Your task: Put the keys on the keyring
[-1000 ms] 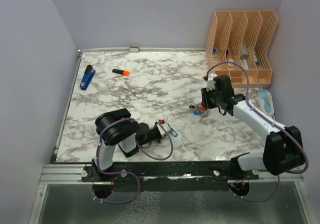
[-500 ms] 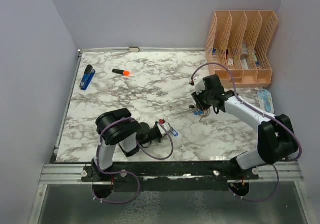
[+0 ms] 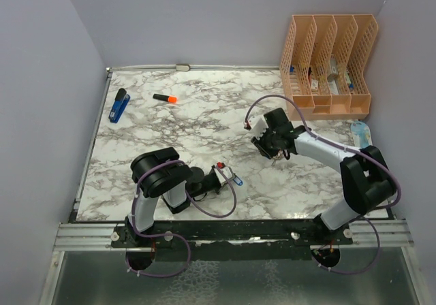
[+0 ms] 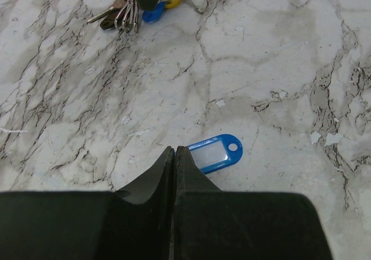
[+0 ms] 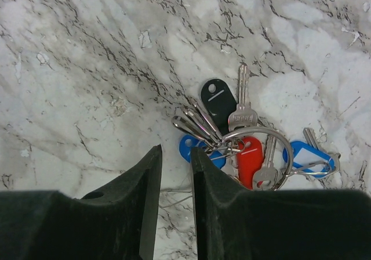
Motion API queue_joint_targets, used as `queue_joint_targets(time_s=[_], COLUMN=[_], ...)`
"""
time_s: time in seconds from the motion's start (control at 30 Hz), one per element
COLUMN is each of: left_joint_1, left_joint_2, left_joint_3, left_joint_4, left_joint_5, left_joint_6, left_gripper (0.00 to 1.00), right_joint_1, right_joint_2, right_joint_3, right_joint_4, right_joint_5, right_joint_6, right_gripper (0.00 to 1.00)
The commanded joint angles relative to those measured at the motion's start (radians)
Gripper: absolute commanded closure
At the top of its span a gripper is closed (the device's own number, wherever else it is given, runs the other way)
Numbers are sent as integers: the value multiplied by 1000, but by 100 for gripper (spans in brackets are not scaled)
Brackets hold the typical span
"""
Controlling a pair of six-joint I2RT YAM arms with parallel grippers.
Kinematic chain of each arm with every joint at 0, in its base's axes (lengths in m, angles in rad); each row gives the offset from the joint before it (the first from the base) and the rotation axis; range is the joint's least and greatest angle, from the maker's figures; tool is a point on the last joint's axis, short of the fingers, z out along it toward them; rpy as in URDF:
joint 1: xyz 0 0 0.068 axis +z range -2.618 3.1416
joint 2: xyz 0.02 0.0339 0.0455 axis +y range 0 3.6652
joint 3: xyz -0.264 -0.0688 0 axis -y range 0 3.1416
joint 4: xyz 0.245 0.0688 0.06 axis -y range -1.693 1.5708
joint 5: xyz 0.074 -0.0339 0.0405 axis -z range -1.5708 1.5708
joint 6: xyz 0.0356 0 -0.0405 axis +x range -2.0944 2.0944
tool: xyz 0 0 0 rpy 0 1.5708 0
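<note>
A blue key tag with a pale window lies flat on the marble just right of my left gripper (image 4: 174, 150). That gripper is shut with nothing between its fingers. From above, the tag (image 3: 236, 180) is at the left gripper (image 3: 222, 175). The keyring (image 5: 255, 130), a silver wire ring, rests among metal keys and black, red and blue tags. My right gripper (image 5: 175, 152) hangs just left of it, jaws narrowly open and empty. A second blue windowed tag (image 5: 307, 155) touches the ring's right side. The right gripper (image 3: 271, 146) mostly hides the cluster from above.
A blue stapler (image 3: 118, 106) and an orange highlighter (image 3: 165, 99) lie at the far left. A peach file organiser (image 3: 327, 63) stands at the back right, with a pale blue object (image 3: 362, 135) in front of it by the right wall.
My right arm has swung left and come over the key cluster, its jaws narrowing slightly. The left arm and the blue tag beside it have not moved.
</note>
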Motion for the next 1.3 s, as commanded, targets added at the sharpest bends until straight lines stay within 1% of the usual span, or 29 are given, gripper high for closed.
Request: queue_joint_targets(time_s=[0.0, 0.3, 0.5, 0.73, 0.87, 1.03, 1.27], left_joint_1=[6, 10, 11, 13, 15, 15, 15], left_joint_2=[28, 25, 23, 21, 24, 26, 26], left_joint_3=[-7, -3, -4, -3, -2, 0, 1], left_joint_4=[244, 243, 244, 244, 243, 244, 244], left_joint_5=[-38, -44, -41, -43, -39, -37, -39], left_joint_6=[-4, 0, -7, -8, -10, -14, -13], left_gripper=[100, 100, 100, 100, 100, 100, 100], right_joint_1=[-1, 0, 0, 0, -1, 0, -1], right_joint_2=[14, 69, 74, 81, 45, -14, 35], right_joint_3=[-9, 33, 14, 2, 1, 9, 28], right_joint_4=[20, -33, -19, 37, 45, 24, 8], right_joint_5=[-13, 0, 7, 75, 53, 16, 23], right_joint_6=[-76, -125, -124, -128, -131, -135, -146], right_gripper=[73, 73, 74, 80, 79, 75, 73])
